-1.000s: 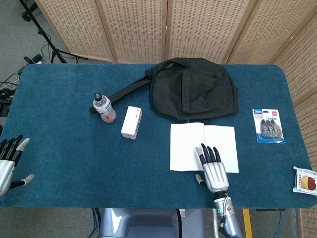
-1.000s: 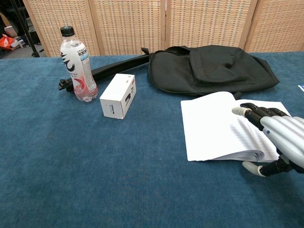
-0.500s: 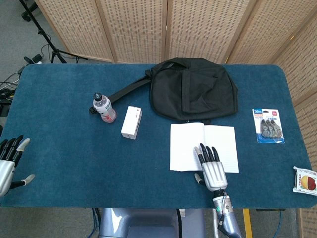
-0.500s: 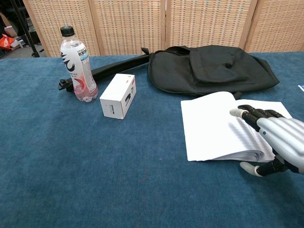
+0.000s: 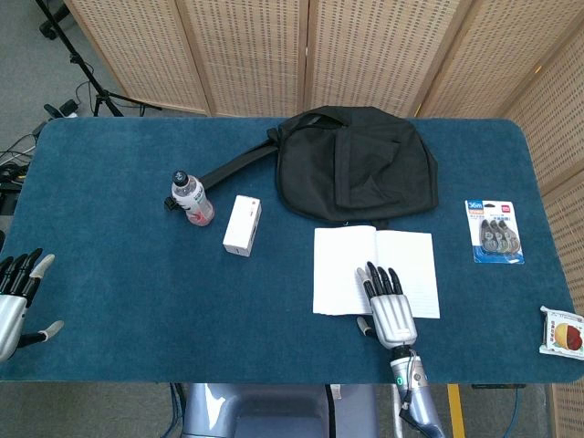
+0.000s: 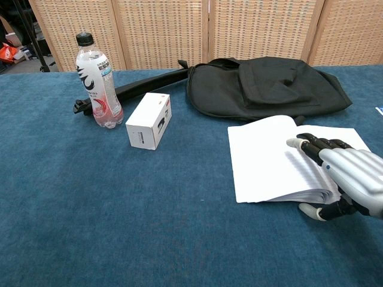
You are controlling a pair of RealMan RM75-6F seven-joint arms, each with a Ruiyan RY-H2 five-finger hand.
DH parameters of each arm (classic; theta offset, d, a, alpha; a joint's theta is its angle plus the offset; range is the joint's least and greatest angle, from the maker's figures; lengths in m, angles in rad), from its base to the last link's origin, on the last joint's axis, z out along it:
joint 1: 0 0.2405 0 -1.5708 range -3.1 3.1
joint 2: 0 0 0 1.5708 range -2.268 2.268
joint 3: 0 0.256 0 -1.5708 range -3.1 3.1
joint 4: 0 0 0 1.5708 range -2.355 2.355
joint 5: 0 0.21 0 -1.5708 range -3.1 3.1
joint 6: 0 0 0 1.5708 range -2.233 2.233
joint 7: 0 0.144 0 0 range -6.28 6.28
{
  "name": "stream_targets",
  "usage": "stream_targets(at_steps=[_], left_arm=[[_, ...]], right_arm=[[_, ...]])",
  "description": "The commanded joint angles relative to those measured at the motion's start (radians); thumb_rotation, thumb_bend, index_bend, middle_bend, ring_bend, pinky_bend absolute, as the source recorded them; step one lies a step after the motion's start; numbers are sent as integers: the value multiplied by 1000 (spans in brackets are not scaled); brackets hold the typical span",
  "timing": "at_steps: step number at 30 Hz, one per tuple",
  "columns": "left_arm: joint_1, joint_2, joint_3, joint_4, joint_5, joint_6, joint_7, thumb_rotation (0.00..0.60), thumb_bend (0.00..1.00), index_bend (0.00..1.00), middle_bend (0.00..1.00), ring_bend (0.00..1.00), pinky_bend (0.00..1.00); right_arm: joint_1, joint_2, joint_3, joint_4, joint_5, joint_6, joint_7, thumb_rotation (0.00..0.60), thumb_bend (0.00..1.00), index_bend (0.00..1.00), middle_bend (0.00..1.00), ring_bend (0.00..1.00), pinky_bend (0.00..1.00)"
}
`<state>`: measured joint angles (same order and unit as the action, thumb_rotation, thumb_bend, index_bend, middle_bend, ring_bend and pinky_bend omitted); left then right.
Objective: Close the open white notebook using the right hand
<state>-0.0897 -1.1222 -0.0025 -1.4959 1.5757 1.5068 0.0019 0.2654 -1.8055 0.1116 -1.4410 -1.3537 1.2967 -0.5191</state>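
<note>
A: So the right hand (image 5: 390, 306) is creeping forward over the notebook (image 5: 374, 270)?

B: Barely. Compared with a second ago it is sitting a touch further up the pages in the head view, and in the chest view it is drifting left, with its fingertips (image 6: 302, 143) now nearer the fold. The thumb is hanging off the near edge, down by the table (image 5: 119, 255).

A: Is it gripping anything?

B: No. The fingers are lying flat and close together, palm down on or just over the paper; I cannot tell from either view whether it is pressing. It is holding nothing.

A: And the notebook itself?

B: It is lying open, flat on the cloth just in front of the black bag (image 5: 351, 162), near the front edge, and it is not shifting at all between the pictures. No page is lifting yet.

A: Meaning the closing is not really starting?

B: I am judging so. The hand is only settling into place. To shut the book, it is probably going to need a finger under one half's outer edge to swing it over the spine, and flat fingers on top are not doing that.

A: The left hand (image 5: 16, 292)?

B: Held above the near left corner, fingers loosely apart, empty, and staying put. The bottle (image 5: 192, 197) and box (image 5: 242, 224) are standing well clear.
</note>
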Motion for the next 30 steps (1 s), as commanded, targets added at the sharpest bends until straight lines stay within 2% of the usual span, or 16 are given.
stream_targets(at_steps=[1,21,23,30], left_arm=[[1,0,-1,0,0,2,-1,552,66,0,0,0,0],[1,-1,1,1,6,5,-4,552,66,0,0,0,0],[1,-1,2,1,6,5,-3,552,66,0,0,0,0],[0,-2,4,0,9,4,-1,553,66,0,0,0,0]], right_arm=[[4,-3,3,8,8,-6,0,600,311,0,0,0,0],[28,-29,26,89,36,-17,45,600,319,0,0,0,0],[27,-31,27,94,37,-13,53,600,356,0,0,0,0],[20,-33,30,95,45,1,76,600,635,0,0,0,0]])
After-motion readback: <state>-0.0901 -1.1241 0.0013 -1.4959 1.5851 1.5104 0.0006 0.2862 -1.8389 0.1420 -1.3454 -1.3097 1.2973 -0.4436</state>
